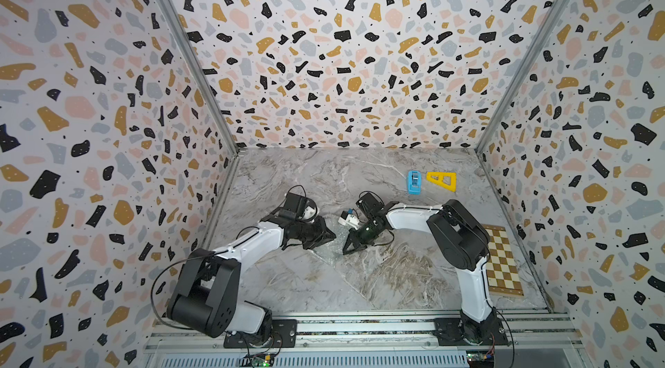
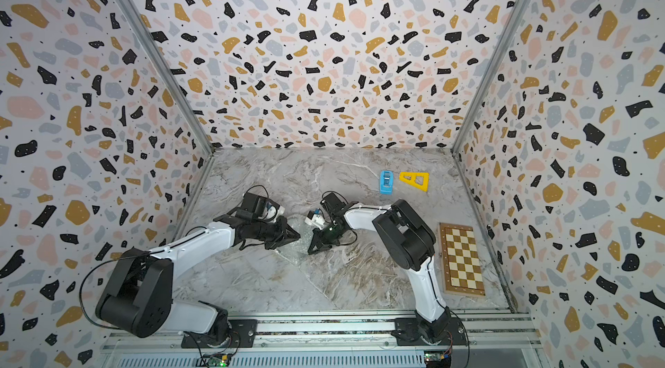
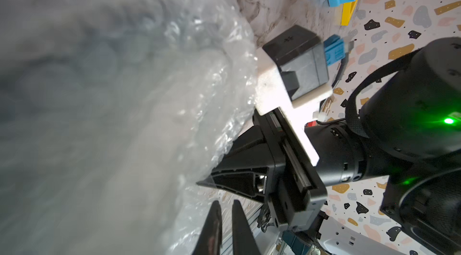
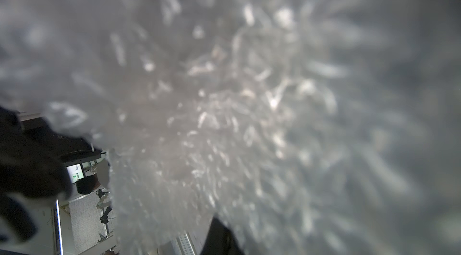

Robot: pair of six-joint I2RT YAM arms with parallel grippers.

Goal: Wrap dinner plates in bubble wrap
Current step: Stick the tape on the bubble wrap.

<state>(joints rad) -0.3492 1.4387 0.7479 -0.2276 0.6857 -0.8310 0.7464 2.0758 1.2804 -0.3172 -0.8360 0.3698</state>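
Desk read with 12 o'clock at the far wall.

- **Wrap:** the wrap sits at centre, bunched and raised between the two grippers. In the right wrist view it fills nearly the whole frame, blurred.
- **Plate:** not discernible through the wrap.
- **Left gripper****:** enters from 8 o'clock, with its tips at the wrap's edge. Jaws narrow, a thin slit between the fingers. Whether film is caught cannot be told.
- **Right gripper****:** enters from 3 o'clock. Jaws closed on a bunch of wrap.
- **Other items:** blue dispenser and yellow triangle lie side by side at 1 o'clock. Chessboard lies at 4 o'clock, well apart from the wrap.
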